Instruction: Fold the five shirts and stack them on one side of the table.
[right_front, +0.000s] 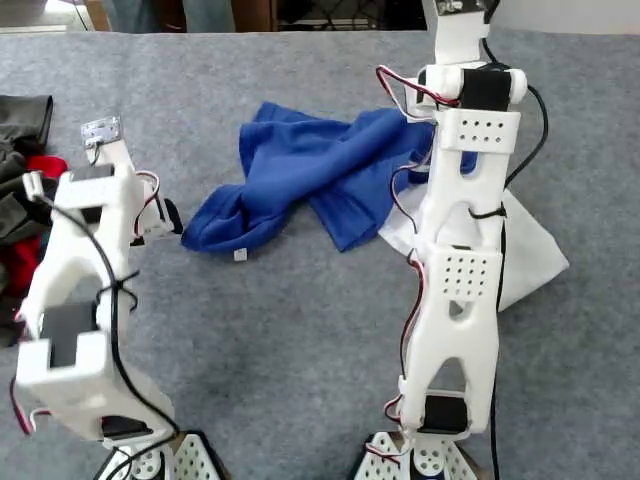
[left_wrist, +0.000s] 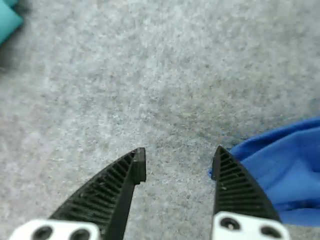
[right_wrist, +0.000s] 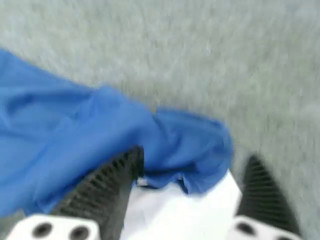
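The released left gripper (left_wrist: 180, 164) hung just beside a crumpled blue fabric shirt (left_wrist: 280, 170). The right gripper (right_wrist: 196, 161) gaped above it.

White shirt (right_front: 532, 255) partly hidden under right arm (right_front: 462, 290).

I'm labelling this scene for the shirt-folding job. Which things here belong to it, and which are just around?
Belong to the job:
blue shirt, crumpled mid-table
white shirt, its edge under the blue one
black and red clothes at the table edge, likely shirts
left gripper and right gripper, both open

Just around:
grey table cover
furniture behind the table
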